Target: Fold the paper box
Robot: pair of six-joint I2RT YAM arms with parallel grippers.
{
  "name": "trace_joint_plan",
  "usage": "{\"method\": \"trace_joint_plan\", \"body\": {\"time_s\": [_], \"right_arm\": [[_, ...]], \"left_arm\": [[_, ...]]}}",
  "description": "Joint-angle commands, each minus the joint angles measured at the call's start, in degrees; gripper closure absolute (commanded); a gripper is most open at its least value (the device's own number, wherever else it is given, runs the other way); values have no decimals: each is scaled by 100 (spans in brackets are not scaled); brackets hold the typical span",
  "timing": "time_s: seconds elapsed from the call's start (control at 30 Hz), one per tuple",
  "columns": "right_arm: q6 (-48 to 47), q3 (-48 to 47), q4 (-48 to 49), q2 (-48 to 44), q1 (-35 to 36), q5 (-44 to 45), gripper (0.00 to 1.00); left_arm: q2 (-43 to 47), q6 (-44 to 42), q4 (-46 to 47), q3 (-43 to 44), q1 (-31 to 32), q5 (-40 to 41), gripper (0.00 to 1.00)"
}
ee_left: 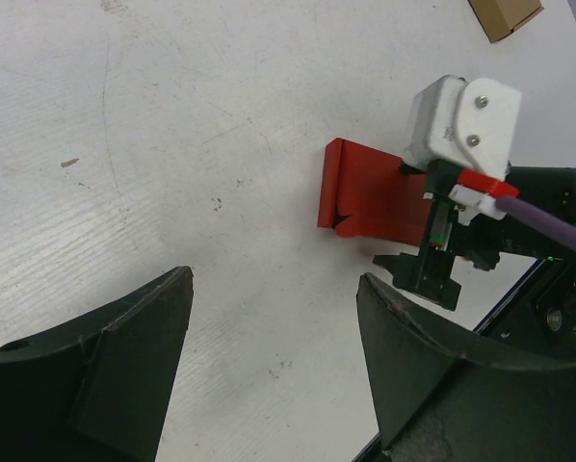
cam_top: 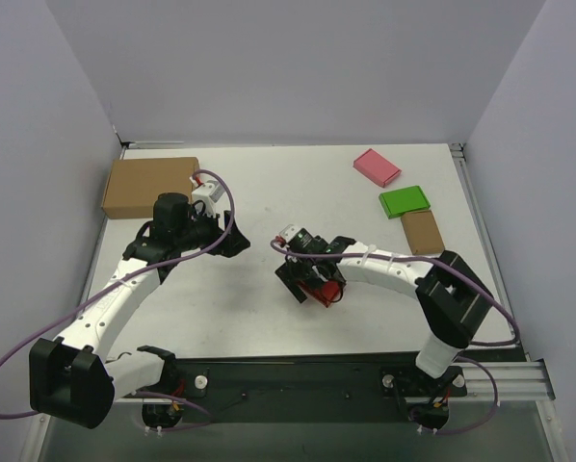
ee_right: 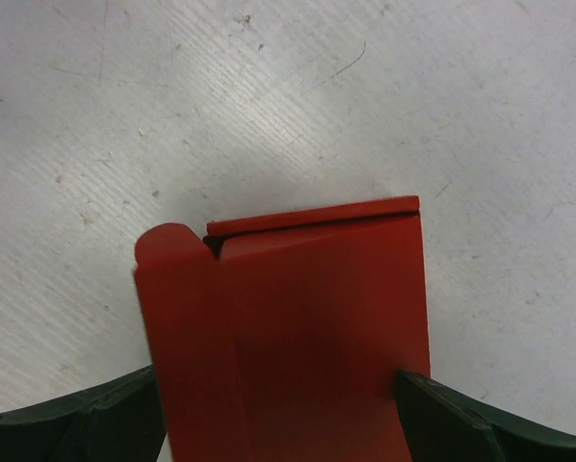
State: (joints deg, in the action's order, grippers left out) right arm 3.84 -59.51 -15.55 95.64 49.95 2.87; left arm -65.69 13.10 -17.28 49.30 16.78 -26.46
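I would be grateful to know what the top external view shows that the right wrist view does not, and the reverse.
Only the top view: the large brown cardboard carton, the flat pink box and the flat green box. Only the right wrist view: the rounded flap of the bright red paper box. Both: that box, the right gripper at it, the white table.

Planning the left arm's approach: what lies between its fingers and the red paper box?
Bare table and part of the right gripper between the left fingers and the paper box, as the left wrist view shows.
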Motion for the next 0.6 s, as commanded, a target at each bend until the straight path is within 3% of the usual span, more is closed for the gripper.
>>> {"method": "trace_joint_plan", "body": {"time_s": [0.0, 0.4, 0.57], "right_arm": [[-23, 132, -27, 262, 67, 160, 0], [-23, 123, 8, 807, 410, 1778, 0], [12, 132, 87, 851, 568, 2207, 12]], "left_arm": [[74, -80, 260, 27, -16, -131, 21], [74, -80, 260, 18, -16, -123, 21], [91, -80, 260, 10, -16, -114, 21]]}}
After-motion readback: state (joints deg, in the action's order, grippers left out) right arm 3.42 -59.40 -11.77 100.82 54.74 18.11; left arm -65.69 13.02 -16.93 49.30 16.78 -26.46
